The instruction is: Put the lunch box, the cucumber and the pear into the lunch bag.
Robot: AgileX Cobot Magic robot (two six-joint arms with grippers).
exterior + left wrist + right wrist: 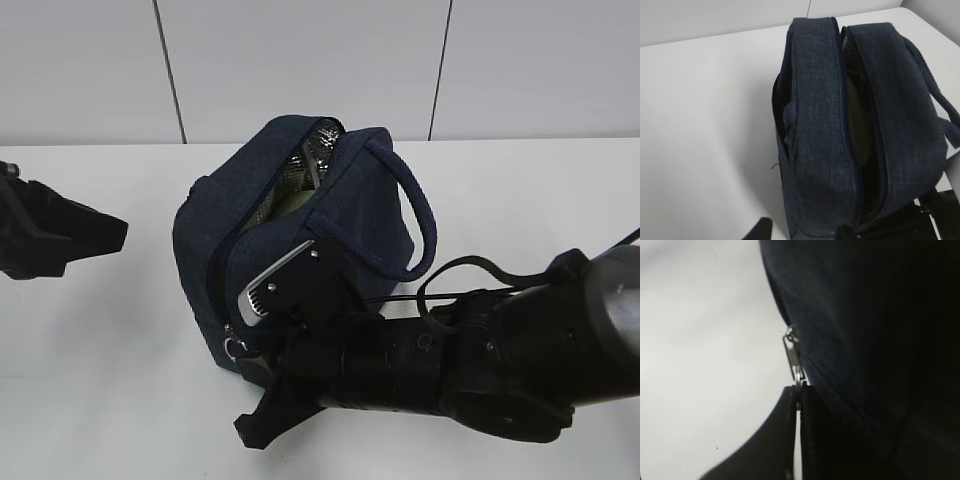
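**Right gripper pinching the zip pull at the lower end of the lunch bag**

Lunch bag (300, 240) lying mid-table on a white table (100, 360), centre of the exterior frame, zip partly open along the top. Silvery lining (318, 150) showing at the upper end of the opening. Rope-like handle (415, 215) arching off the bag's right side.

In the left wrist view, bag (825, 130) filling the centre and right of the frame, split by a long dark gap. Pale green lunch box (859, 125) visible down inside that gap. Cucumber and pear not discernible in any view.

Right gripper (799, 395) reaching in from the lower right of the exterior frame (248, 335), up against the bag's lower end. In the right wrist view, fingers (782, 412) closed together on the metal ring of the zip pull (792, 357), centre of that frame; pull slanting upward from the fingertips along the bag's edge.

Left gripper (118, 235) at the left edge of the exterior frame, apart from the bag, touching nothing. Only two dark fingertips (762, 227) poking in at the bottom of the left wrist view, spread apart, nothing between them.
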